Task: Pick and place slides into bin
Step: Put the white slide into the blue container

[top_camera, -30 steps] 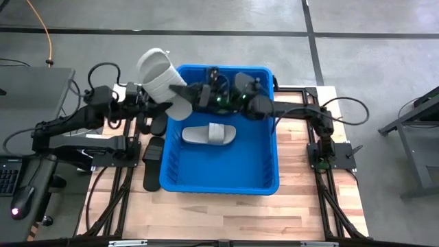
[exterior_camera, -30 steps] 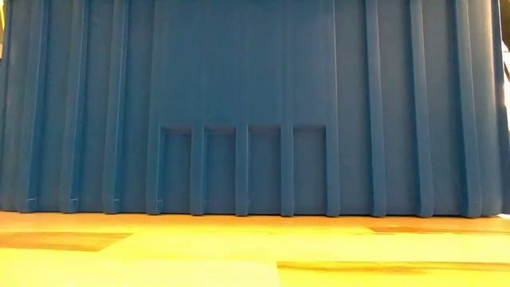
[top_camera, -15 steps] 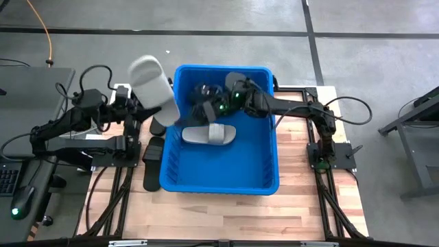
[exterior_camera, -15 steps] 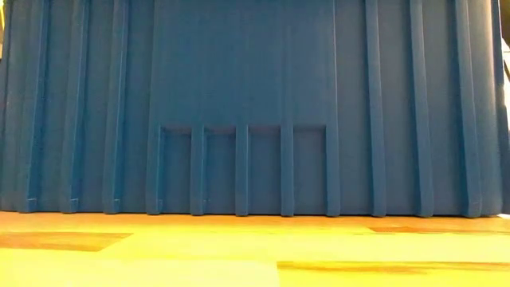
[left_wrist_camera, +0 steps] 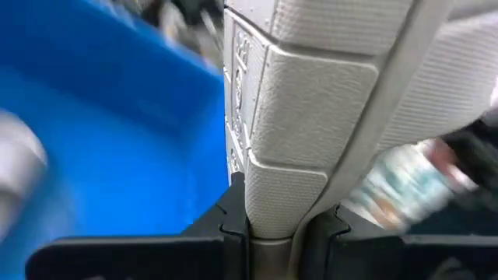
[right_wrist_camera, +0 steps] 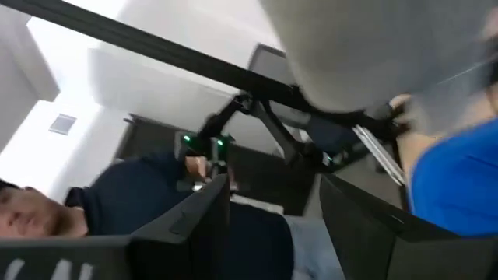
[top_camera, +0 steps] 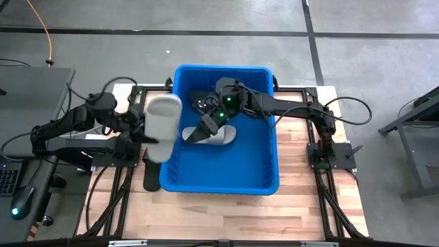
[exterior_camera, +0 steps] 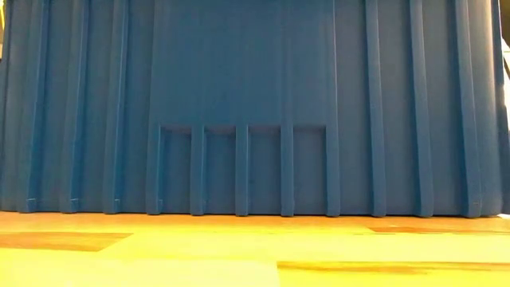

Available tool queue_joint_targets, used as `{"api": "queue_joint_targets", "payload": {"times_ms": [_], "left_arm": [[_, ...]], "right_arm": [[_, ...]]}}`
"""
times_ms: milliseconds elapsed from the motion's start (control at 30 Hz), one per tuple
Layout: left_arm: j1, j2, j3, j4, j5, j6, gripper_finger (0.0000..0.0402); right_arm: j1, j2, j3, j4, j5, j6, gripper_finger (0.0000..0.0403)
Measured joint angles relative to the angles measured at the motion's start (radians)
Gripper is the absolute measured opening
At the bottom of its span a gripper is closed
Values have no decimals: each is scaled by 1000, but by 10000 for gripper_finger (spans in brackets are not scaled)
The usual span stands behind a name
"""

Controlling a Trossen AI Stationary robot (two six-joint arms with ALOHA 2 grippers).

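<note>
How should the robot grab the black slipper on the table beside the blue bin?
Likely from straight above, pinching the outer long edge of the black slide. It lies flat and lengthwise, close beside the bin, whose wall looks to block the other side.

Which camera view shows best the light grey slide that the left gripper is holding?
The high view: the whole light grey slide shows, over the blue bin's left wall. The left wrist view shows only part of it, close up, clamped in the left gripper. The low view shows nothing of it; the right wrist view, perhaps a blur.

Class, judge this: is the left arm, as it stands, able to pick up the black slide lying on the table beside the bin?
Probably not yet: the left gripper is shut on a white slide, so it must drop that first.
</note>
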Motion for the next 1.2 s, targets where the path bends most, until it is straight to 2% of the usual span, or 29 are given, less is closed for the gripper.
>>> {"api": "queue_joint_targets", "payload": {"times_ms": [133,233,467,667,800,933,1067,1200], "left_arm": [[-1,-10,0,-122,147,-16,44],[-1,-10,0,-128,255,-28,44],[0,-5,1,-127,281,-130,44],[0,6,1,-132,327,-181,44],[0,6,1,-138,331,-200,44],[0,6,1,-176,361,-205,44],[-1,5,1,-269,369,-193,44],[0,0,1,-332,340,-149,43]], "right_arm": [[-17,-2,-1,-106,-22,-67,190],[-31,-5,-2,-172,-22,-116,190],[-54,-9,-2,-144,40,-196,190],[-55,-9,-2,-122,200,-351,190],[-60,-10,-2,-120,210,-392,195],[-54,-12,-2,-126,206,-424,224],[-41,-15,-2,-157,191,-432,274],[-29,-15,-2,-225,174,-469,314]]}}
